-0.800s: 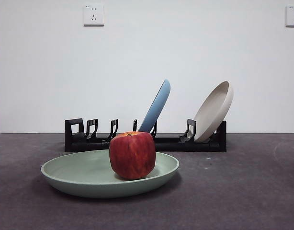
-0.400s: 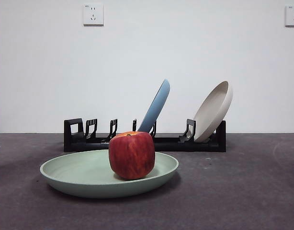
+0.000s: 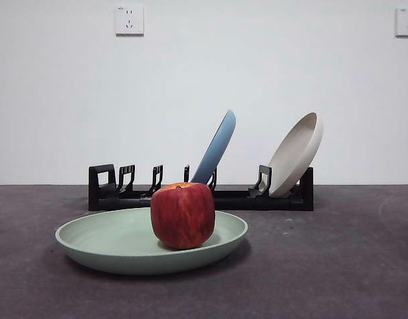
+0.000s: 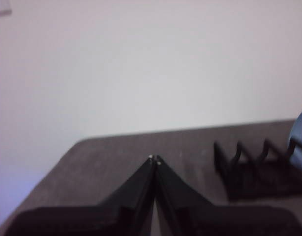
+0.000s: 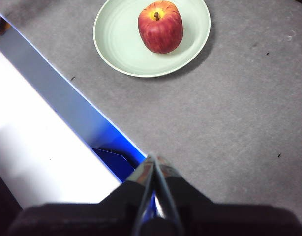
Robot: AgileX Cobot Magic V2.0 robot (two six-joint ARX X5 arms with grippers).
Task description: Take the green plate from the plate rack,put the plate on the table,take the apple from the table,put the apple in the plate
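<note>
One apple [image 3: 183,215] sits in one green plate [image 3: 111,240]; two plates remain racked; both fingers closed, empty.

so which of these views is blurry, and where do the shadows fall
Left wrist view: soft throughout, the rack and the shut left end effector smeared, with a bluish tint at one edge. Front view: sharp, even light, a soft shadow on the table under the green plate. Right wrist view: apple crisp, the right end effector close and blurred, blue fringing along the table edge.
</note>
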